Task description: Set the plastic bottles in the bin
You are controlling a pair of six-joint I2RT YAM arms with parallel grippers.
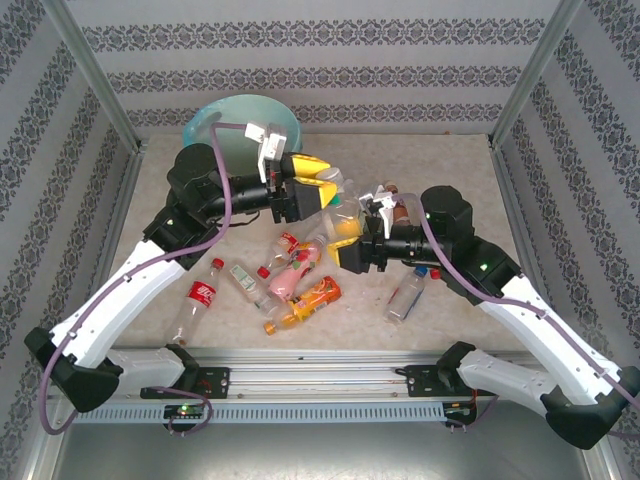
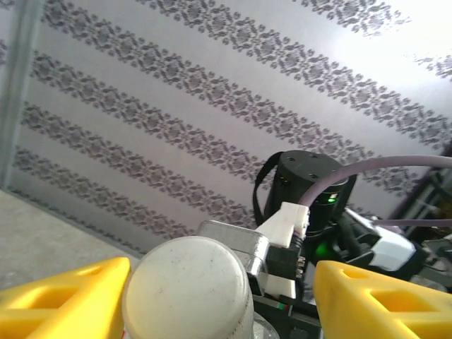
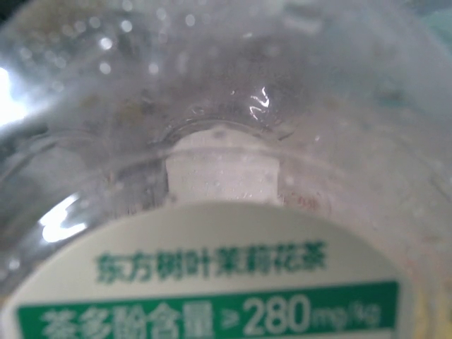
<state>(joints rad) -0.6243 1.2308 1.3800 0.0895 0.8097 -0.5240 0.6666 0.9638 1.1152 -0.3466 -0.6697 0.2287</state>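
The left fingers (image 2: pixel 63 296) stand apart on either side of the white cap (image 2: pixel 187 289) of a clear bottle (image 1: pixel 345 208), with a gap showing on one side. The right fingers (image 1: pixel 345 243) grip the same bottle from its other end, above the bench (image 1: pixel 450 160). Its green-and-white label (image 3: pixel 247 282) sits close to the wrist camera. Other bottles (image 1: pixel 295 280) lie near the front, and the bin (image 1: pixel 213 120) stands at the back left.

Grey damask bands running across white wall panels (image 1: pixel 320 60). Speckled beige showing on tabletop (image 1: pixel 450 160). Light blue-green showing on bin (image 1: pixel 215 122). Yellow showing on left gripper fingers (image 2: pixel 63 300); off-white on bottle cap (image 2: pixel 187 289). White label (image 3: pixel 212 282) carrying green characters and green band on clear bottle (image 3: pixel 226 85). Lying loose: red-label bottle (image 1: pixel 200 295), pink bottle (image 1: pixel 288 278), orange bottle (image 1: pixel 312 296).
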